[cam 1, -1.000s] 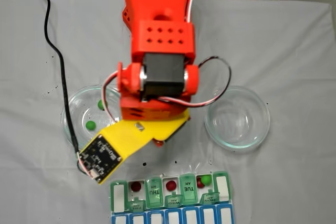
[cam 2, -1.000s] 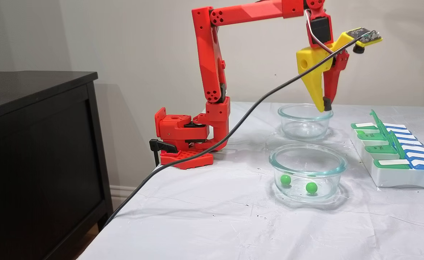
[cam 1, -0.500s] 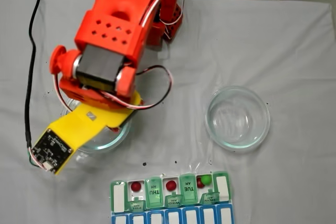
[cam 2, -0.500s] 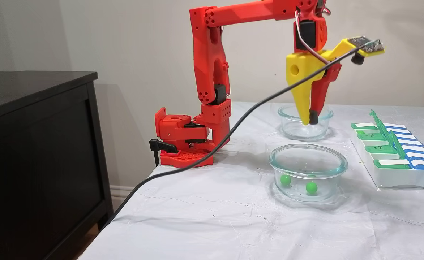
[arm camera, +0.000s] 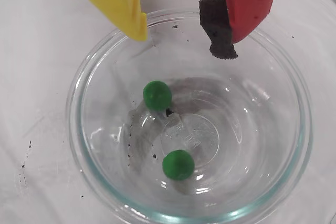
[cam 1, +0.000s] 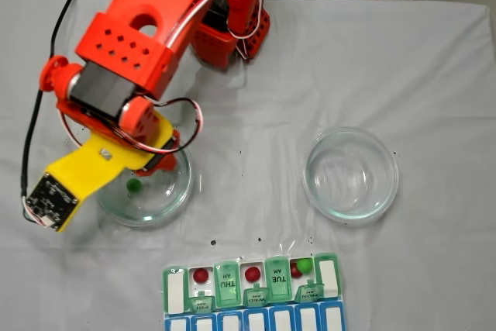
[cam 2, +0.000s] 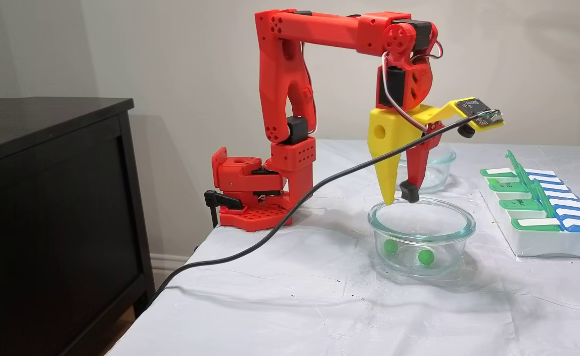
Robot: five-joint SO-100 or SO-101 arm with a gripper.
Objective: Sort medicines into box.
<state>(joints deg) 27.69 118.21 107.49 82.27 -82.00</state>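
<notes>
Two green medicines [arm camera: 157, 95] [arm camera: 178, 164] lie on the bottom of a clear glass dish [arm camera: 73, 124]. My gripper [arm camera: 181, 38] hovers open just above the dish's far rim, with nothing between the yellow finger and the red finger with its black pad [arm camera: 219, 38]. From the side, the gripper [cam 2: 398, 197] points straight down at rim height above the same green balls [cam 2: 391, 245] [cam 2: 425, 256]. The box [cam 1: 225, 284] lies at the table's near edge with several green lids raised. Its open cells hold red balls [cam 1: 201, 275] [cam 1: 252, 274] [cam 1: 295, 272] and one green ball [cam 1: 304, 265].
A second glass dish [cam 1: 350, 174] stands empty to the right in the top-down fixed view. A black cable [cam 2: 290, 207] runs from the wrist camera board off the table's left edge. The arm's base [cam 2: 250, 198] is clamped at the back. A dark cabinet [cam 2: 47, 198] stands beside the table.
The arm swung from the middle of the table over to the dish with the green balls and came down to its rim. The fingers stand wider apart now.
</notes>
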